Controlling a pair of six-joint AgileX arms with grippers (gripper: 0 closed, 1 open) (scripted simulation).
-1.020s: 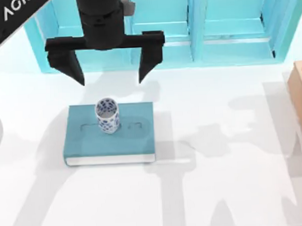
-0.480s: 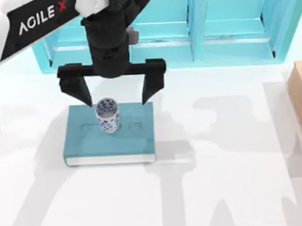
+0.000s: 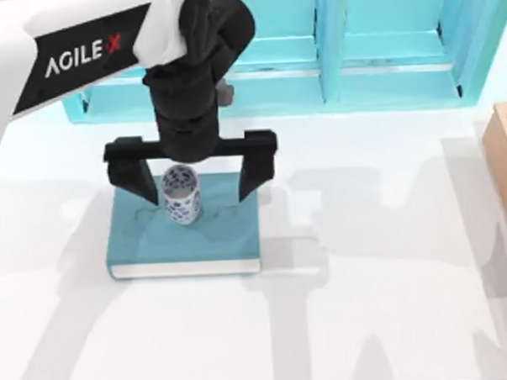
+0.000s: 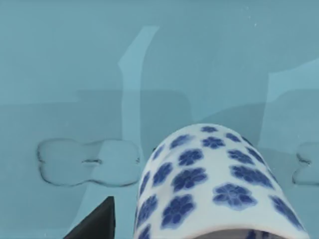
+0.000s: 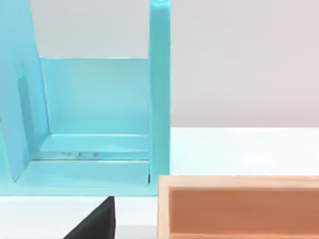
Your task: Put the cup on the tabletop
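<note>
From the top view I see my left gripper (image 3: pixel 192 182) lowered over the teal book (image 3: pixel 185 235), its two black fingers (image 3: pixel 255 166) spread wide, one on each side of the cup (image 3: pixel 180 194) and neither touching it. The cup stands upright on the book's cover, toward the book's far edge, and the book lies flat on the white tabletop (image 3: pixel 369 320) in the left half of the table. Behind it the turquoise shelf unit (image 3: pixel 349 60) runs along the far side, and the corner of a wooden box (image 3: pixel 506 158) sits at the right edge. In the left wrist view the cup (image 4: pixel 214 184) is very close, its blue flower pattern plain against the book cover (image 4: pixel 75 74), with one dark fingertip (image 4: pixel 97 224) just beside it. In the right wrist view I look at the shelf unit (image 5: pixel 99 109) and the wooden box (image 5: pixel 239 209) from nearby, with a dark fingertip (image 5: pixel 97 224) at the picture's edge; I cannot tell how the right gripper's fingers stand.
</note>
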